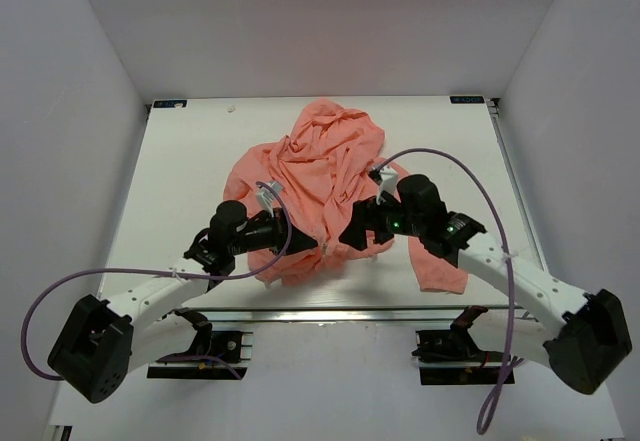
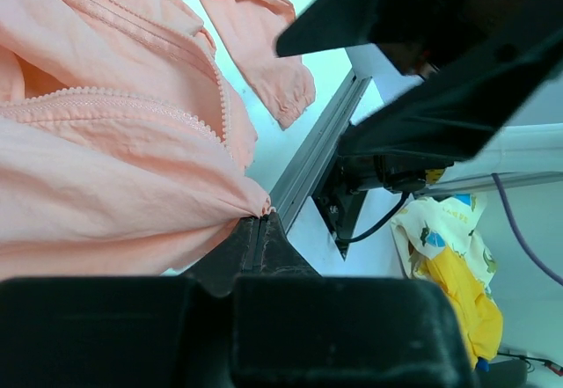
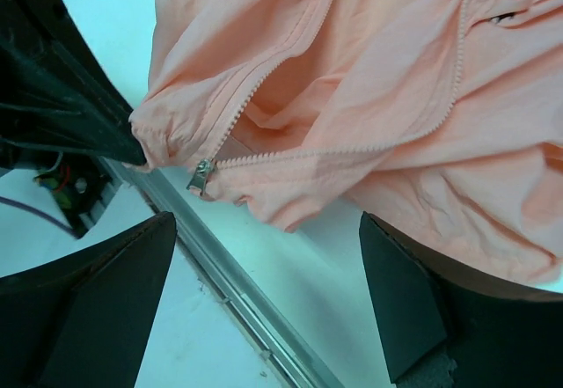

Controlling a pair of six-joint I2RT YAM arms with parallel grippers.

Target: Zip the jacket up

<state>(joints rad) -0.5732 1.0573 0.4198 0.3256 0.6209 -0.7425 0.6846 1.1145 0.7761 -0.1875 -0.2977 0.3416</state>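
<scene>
The salmon-pink jacket (image 1: 320, 176) lies crumpled on the white table, hood toward the far side. My left gripper (image 1: 312, 245) is shut on the jacket's bottom hem next to the zipper, the fabric (image 2: 114, 203) bunched at the fingertips (image 2: 257, 230). The silver zipper slider (image 3: 201, 177) sits at the bottom of the open zipper, its two tooth rows (image 3: 352, 152) spreading apart above it. My right gripper (image 1: 352, 233) is open, its fingers (image 3: 97, 309) wide apart just below the slider, touching nothing.
The table's metal front edge rail (image 3: 229, 274) runs right under the hem. One sleeve (image 1: 438, 266) trails toward the front right. A yellow patterned cloth (image 2: 444, 256) lies off the table below the left arm.
</scene>
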